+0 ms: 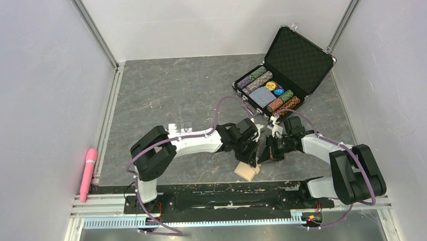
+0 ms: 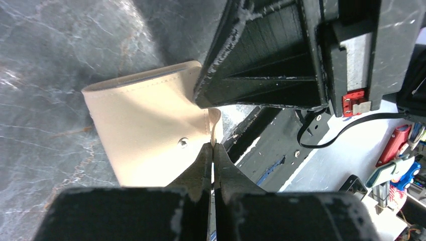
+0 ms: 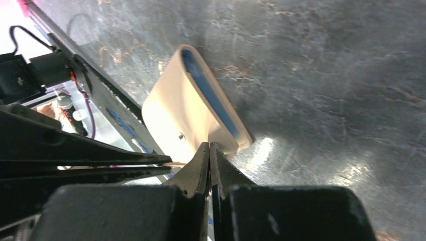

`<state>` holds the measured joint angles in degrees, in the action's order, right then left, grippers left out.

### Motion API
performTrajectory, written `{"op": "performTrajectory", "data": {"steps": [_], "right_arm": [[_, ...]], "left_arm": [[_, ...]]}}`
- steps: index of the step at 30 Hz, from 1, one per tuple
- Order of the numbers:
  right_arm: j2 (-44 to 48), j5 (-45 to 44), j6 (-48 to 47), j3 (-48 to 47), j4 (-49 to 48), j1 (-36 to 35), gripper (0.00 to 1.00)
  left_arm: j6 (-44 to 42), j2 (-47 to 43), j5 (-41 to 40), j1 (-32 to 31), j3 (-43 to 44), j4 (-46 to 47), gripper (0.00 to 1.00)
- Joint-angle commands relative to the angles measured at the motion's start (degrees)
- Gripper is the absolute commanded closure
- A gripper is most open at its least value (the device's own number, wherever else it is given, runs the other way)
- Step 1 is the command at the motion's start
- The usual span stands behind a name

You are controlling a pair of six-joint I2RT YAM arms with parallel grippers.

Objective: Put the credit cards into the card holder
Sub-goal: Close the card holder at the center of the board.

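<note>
Both grippers meet at the tan leather-look folding card holder (image 2: 145,120), near the front edge of the grey marbled tabletop (image 3: 326,75).
The left gripper (image 2: 212,150) is clenched on a thin tan edge of the holder beside its round snap stud (image 2: 184,142). The right gripper (image 3: 209,150) is clenched too, tips against the holder's rim; whether it grasps anything cannot be told.
</note>
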<state>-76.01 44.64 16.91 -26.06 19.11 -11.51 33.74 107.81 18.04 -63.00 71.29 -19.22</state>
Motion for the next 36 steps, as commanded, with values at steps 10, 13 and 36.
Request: {"op": "performTrajectory", "data": {"steps": [10, 13, 36], "right_arm": [[-1.8, -4.1, -2.8, -3.0, 2.1, -0.3, 1.00], [-1.8, -3.4, -2.8, -3.9, 1.9, -0.3, 1.00], [-1.7, 1.1, -0.4, -3.4, -3.6, -6.2, 1.00]], "left_arm": [[-1.0, -1.9, 1.8, 3.1, -0.8, 2.4, 0.98], [-1.4, -0.7, 2.6, 3.1, -0.7, 2.0, 0.98], [-5.3, 1.1, -4.2, 3.1, -0.1, -3.1, 0.97]]}}
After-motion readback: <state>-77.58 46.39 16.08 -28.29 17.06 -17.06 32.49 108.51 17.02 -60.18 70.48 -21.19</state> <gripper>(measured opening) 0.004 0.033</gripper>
